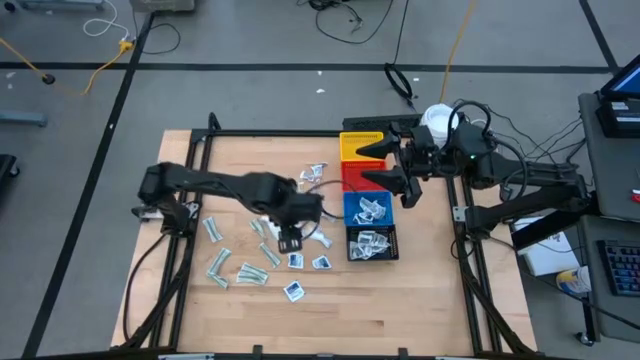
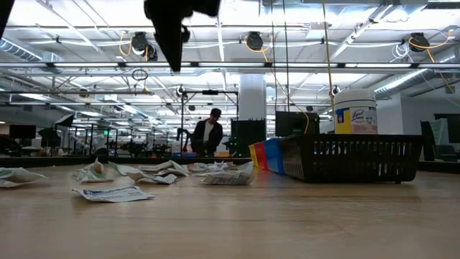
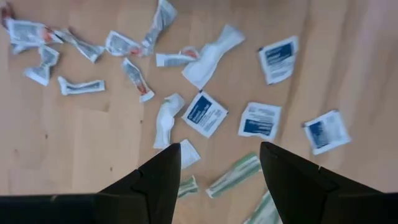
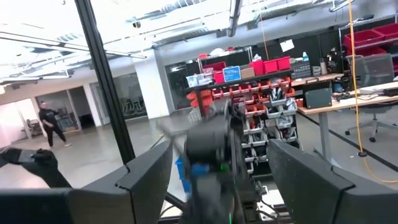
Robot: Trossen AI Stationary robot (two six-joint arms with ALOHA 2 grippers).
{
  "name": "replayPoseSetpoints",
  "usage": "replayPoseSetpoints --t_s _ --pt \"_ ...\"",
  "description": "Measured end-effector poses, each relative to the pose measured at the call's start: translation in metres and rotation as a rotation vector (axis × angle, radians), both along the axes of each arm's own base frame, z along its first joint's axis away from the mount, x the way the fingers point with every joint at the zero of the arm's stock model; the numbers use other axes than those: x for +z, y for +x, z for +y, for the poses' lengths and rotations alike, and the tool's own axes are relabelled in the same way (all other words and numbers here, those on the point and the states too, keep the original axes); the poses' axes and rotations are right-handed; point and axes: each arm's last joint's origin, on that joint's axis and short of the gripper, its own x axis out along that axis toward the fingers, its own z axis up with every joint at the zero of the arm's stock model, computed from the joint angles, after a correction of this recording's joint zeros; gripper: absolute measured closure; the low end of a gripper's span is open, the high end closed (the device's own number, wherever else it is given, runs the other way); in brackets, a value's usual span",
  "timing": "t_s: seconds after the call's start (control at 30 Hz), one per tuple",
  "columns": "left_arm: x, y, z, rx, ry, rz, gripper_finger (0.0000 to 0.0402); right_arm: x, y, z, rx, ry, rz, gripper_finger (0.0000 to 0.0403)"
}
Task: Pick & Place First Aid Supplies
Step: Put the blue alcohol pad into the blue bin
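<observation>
Wood table (image 1: 400, 300), packets (image 1: 245, 272) scattered on its left half, some already in the blue bin (image 1: 371, 209) and black bin (image 1: 372, 244). My left gripper (image 3: 219, 163) hovers over the pile, jaws parted, nothing in them; blue-marked white squares (image 3: 204, 114) lie just past the fingertips. I'd centre on one isolated square, drop straight, avoid pinching two. Right gripper (image 1: 390, 165) waits above the yellow bin (image 1: 362, 146) and red bin (image 1: 356, 175), open, empty.

Bright overhead ceiling lights (image 2: 251, 39), glare in low view; soft shadows on table (image 1: 400, 300); right wrist view motion-blurred
</observation>
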Motion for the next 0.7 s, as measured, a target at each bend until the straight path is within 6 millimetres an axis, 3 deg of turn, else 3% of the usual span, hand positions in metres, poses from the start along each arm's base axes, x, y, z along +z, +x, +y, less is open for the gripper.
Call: replayPoseSetpoints --t_s 0.17,0.33,0.7 --pt "-0.049 0.012 -0.006 -0.003 0.013 0.130 0.0176 0.005 -0.007 0.000 -0.006 -0.025 -0.028 0.0144" --pt "-0.092 0.013 -0.011 0.002 0.009 0.152 0.0176 0.010 -0.016 0.001 -0.008 -0.032 -0.053 0.0144" --pt "-0.138 0.004 -0.009 0.091 0.024 0.110 0.0177 0.011 -0.018 0.001 -0.014 -0.047 -0.055 0.0144"
